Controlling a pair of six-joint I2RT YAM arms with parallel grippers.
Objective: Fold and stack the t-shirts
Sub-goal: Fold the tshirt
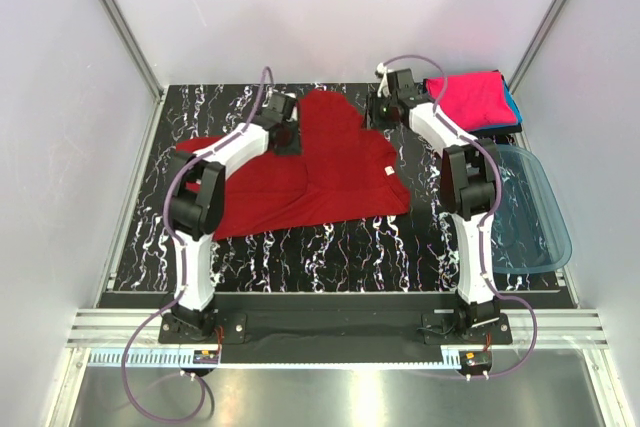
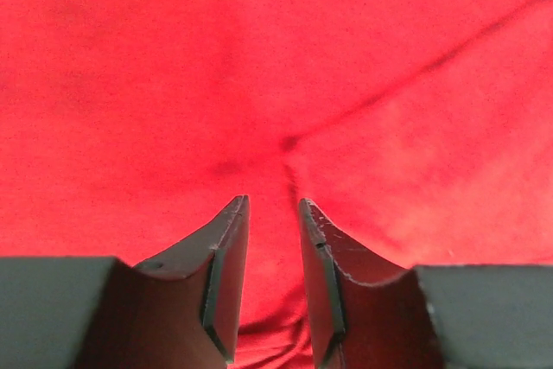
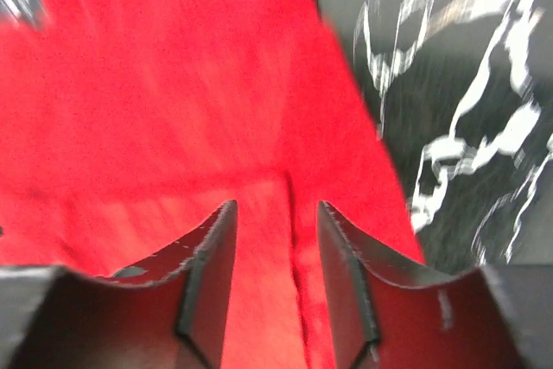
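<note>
- Checking the tub point(image 1: 548, 209) at the table's point(image 1: 330, 252) right edge: see-through blue, and I see only its own floor.
- Pink tee point(image 1: 468, 97) lies folded on the teal tee point(image 1: 513, 105) in the far right corner.
- Red tee point(image 1: 330, 182) lies spread mid-table, with bare table along the near edge.
- Left gripper point(image 2: 272, 205) and right gripper point(image 3: 275, 206) are over the red tee, jaws slightly parted and pinching nothing.
- Right wrist view is blurred, and the teal tee is mostly covered.

I see the spread t-shirt point(image 1: 300, 182) lying in the middle of the table point(image 1: 330, 252), with my left gripper point(image 2: 272, 203) over its far-left part and my right gripper point(image 3: 276, 205) over its far-right edge. The folded t-shirts point(image 1: 472, 97) sit stacked in the far right corner. The tub point(image 1: 530, 217) lies just nearer me, along the right edge.
</note>
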